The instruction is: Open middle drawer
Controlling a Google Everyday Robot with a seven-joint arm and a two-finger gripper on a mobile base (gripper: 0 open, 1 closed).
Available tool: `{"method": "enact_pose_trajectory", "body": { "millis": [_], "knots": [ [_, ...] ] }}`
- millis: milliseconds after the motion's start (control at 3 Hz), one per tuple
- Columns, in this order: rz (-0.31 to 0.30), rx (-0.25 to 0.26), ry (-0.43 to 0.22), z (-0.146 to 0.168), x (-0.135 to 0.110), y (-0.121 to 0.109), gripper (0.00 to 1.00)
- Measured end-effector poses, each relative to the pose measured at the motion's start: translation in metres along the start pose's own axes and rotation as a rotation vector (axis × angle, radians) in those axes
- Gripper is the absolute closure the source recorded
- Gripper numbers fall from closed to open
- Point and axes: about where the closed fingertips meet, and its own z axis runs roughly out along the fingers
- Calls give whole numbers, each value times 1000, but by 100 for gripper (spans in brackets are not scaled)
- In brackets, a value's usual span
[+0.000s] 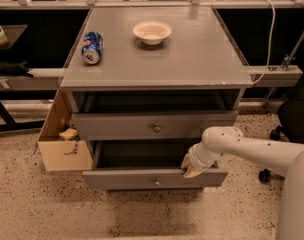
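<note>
- The cardboard box (pixel 62 154) stands on the floor just beside the cabinet's left flank. It is left of the drawer's path, so I judge it no obstacle.
- The middle drawer (pixel 122 178) sits below the upper drawer front (pixel 112 126) and stands well out toward the camera, showing its dark interior. Its front runs left to right.
- Its knob (pixel 156 182) sits at the middle of that front, left of the gripper.
- The gripper (pixel 192 168) rests on the top edge of the drawer front, toward its right end, and the arm (pixel 252 151) reaches in from the right. The jaws are partly open.
- Any further pull runs toward the camera, square to the front's length. Because the hold is right of centre, the drawer may skew.
</note>
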Motion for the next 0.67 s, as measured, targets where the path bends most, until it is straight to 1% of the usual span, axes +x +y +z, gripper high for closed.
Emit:
{"method": "enact_pose_trajectory", "body": {
  "millis": [333,667],
  "knots": [
    [0,0,0,0,0,0,37],
    [0,0,0,0,0,0,15]
  ]
}}
